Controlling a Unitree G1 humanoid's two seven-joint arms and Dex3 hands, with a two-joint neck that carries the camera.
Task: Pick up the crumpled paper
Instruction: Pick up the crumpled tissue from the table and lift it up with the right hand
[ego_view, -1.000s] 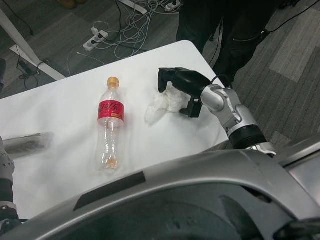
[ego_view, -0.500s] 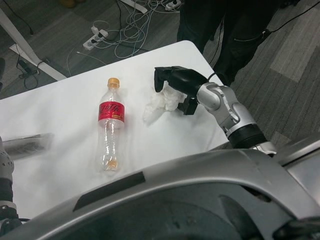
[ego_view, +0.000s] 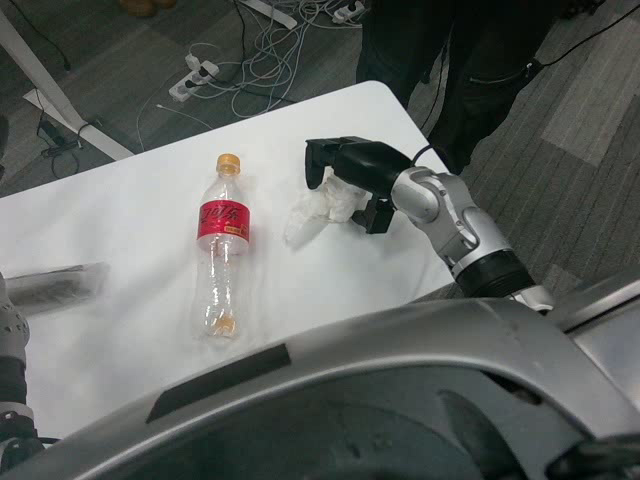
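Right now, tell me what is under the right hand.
The crumpled paper lies on the white table under the right hand; its left part shows. The fingers curl over the paper's far side, hiding the rest and any contact.

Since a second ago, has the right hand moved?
Yes. The right hand has slid left over the crumpled paper, closer to the bottle, which lies unmoved.
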